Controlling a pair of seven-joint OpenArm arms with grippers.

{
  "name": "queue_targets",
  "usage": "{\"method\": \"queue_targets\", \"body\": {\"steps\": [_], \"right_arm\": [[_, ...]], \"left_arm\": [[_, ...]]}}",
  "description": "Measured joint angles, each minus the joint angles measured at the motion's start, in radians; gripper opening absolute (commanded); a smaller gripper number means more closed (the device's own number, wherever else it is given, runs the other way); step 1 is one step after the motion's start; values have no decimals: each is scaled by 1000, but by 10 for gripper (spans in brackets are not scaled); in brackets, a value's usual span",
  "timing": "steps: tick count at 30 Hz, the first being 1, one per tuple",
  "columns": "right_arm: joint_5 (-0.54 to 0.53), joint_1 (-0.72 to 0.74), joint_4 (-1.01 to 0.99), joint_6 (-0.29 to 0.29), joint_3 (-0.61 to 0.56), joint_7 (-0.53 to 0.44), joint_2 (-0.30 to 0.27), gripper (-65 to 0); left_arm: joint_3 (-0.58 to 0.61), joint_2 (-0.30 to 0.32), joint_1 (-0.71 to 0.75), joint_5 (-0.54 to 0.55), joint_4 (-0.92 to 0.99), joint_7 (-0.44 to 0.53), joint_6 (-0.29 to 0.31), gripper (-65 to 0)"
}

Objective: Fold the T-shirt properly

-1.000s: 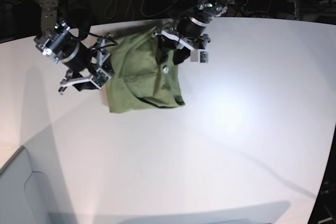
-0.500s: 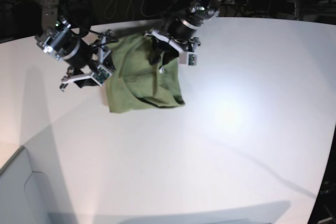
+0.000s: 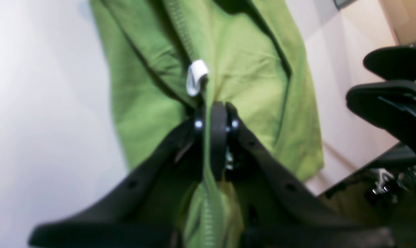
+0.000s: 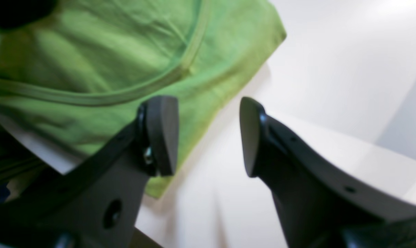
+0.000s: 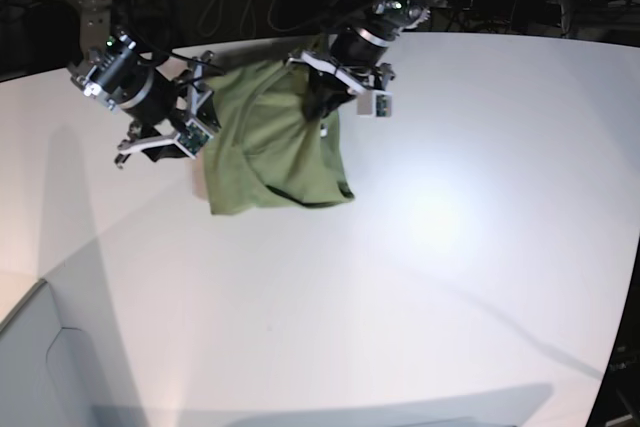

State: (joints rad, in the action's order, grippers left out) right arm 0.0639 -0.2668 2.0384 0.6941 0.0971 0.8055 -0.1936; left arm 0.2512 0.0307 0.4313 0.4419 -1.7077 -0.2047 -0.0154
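At far edge of white table (image 5: 450,247): left gripper (image 3: 214,117) fingers pinched tight on T-shirt (image 5: 275,147) fold, ribbed seam running between pads, white tag (image 3: 195,77) just beyond tips. Right gripper (image 4: 208,134) fingers spread apart, holding nothing, poised over shirt's edge and bare table. T-shirt lies partly folded between both arms. Versus half second ago: left gripper shifted slightly toward table's far right, lifting cloth; right gripper moved little; shirt's lower corner unchanged.
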Motion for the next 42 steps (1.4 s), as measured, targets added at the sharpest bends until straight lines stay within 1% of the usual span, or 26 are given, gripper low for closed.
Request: {"method": "queue_targets", "body": {"steps": [4, 8, 10, 11, 13, 16, 18, 20, 24, 36, 40, 42], "right_arm": [[0, 0, 0, 0, 0, 0, 0, -376], [0, 0, 0, 0, -8, 0, 0, -376], [0, 0, 0, 0, -8, 0, 0, -376], [0, 0, 0, 0, -8, 0, 0, -376], [0, 0, 0, 0, -8, 0, 0, -376], [0, -3, 0, 0, -8, 0, 0, -376], [0, -10, 0, 0, -6, 0, 0, -376], [0, -18, 0, 0, -6, 1, 0, -376], [0, -19, 0, 0, -5, 0, 0, -376], [0, -19, 0, 0, -4, 0, 3, -377], [0, -19, 0, 0, -6, 0, 5, -379], [0, -19, 0, 0, -4, 0, 5, -380]], "left_arm": [[-42, 0, 0, 0, 0, 0, -3, -650], [-45, 0, -1, 0, 0, -2, -3, -650], [-45, 0, -2, 0, 0, -65, -3, -650], [-46, -1, -2, 0, 0, -100, -3, -617], [-46, -6, -5, -2, 0, -126, -3, -533], [-46, -6, -4, -3, 0, -109, -3, -421], [-46, -2, -3, -3, -2, -96, -3, -381], [-63, -1, -1, -3, -3, -90, -3, -375], [-146, -11, 16, -3, -4, -90, -3, -375], [-262, -8, 18, -3, -5, -92, -3, -375], [-274, -8, 17, -3, -8, -92, -3, -375], [-266, -8, 18, -3, -37, -109, -3, -374]]}}
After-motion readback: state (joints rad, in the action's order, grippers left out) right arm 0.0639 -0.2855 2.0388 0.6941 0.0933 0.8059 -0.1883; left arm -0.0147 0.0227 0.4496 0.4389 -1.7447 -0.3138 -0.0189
